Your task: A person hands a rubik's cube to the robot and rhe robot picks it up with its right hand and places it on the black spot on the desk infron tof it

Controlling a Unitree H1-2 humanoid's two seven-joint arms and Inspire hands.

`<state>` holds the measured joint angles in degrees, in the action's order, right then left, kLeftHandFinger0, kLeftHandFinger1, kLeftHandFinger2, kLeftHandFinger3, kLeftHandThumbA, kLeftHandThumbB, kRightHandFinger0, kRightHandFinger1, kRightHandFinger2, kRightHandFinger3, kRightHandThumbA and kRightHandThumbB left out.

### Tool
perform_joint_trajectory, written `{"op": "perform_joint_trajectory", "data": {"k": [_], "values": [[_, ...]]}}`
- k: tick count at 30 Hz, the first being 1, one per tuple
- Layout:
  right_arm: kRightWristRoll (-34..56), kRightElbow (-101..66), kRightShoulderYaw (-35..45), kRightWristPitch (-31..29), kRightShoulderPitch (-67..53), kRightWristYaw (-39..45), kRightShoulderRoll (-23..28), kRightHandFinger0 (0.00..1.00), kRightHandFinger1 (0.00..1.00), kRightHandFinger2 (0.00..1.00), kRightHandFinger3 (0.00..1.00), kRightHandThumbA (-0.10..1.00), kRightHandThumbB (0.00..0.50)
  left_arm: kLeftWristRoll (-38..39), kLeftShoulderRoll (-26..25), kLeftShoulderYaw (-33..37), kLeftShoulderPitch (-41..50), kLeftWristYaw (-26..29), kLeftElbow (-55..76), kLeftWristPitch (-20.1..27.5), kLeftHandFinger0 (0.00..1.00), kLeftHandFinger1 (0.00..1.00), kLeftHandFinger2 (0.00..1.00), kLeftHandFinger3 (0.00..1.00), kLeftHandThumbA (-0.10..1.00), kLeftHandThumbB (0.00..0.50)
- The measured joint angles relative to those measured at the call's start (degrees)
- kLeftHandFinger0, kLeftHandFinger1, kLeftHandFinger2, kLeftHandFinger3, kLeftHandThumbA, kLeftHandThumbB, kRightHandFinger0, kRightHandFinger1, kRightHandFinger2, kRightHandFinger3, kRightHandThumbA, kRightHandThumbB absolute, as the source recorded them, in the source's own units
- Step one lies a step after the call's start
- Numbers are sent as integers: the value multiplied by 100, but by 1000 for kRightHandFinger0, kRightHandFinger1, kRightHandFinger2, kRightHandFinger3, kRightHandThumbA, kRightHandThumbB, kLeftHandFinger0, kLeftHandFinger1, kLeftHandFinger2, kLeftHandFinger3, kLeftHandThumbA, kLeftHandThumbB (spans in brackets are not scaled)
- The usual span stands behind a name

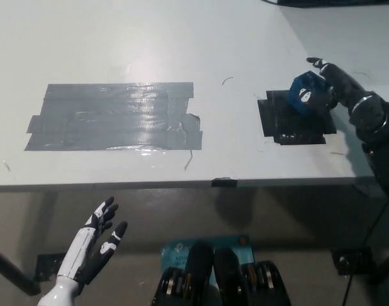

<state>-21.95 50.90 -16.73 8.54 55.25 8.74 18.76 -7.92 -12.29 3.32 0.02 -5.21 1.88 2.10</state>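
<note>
The Rubik's cube (305, 94), showing mostly blue faces, is held in my black right hand (323, 86) just over the upper right part of the black taped spot (295, 118) on the white desk (182, 44). My right hand is mostly open around the cube; whether the cube touches the spot I cannot tell. My white left hand (92, 245) rests open below the desk's front edge at the lower left.
A wide patch of grey tape (115, 116) lies on the desk to the left of the black spot. The desk's front edge (182, 185) runs across the picture. A small black tab (224, 182) sits on that edge.
</note>
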Motion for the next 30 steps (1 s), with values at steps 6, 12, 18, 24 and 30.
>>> {"op": "perform_joint_trajectory", "data": {"k": [6,12,18,24,30], "values": [[-107,-241,-439,117,17,551,171,1000,1000,1000,1000,665,495,7,-2,-3,-12,-19,0,-3,1000,1000,1000,1000,810,159],[-131,-895,-403,261,7,770,331,1000,1000,1000,1000,794,500,11,-2,-7,-72,-55,0,-4,1000,1000,1000,1000,810,156],[-123,-1999,-67,383,13,811,527,1000,1000,1000,1000,910,492,12,-5,-7,-108,-55,-5,-2,1000,1000,1000,1000,823,160],[-118,-3231,382,555,90,820,759,1000,1000,1000,1000,912,463,12,-12,-6,-109,-57,-21,0,992,1000,1000,1000,807,145],[-104,-4406,782,842,232,876,1016,1000,1000,1000,1000,904,464,17,-11,-5,-119,-57,-55,2,992,1000,1000,1000,808,148]]}}
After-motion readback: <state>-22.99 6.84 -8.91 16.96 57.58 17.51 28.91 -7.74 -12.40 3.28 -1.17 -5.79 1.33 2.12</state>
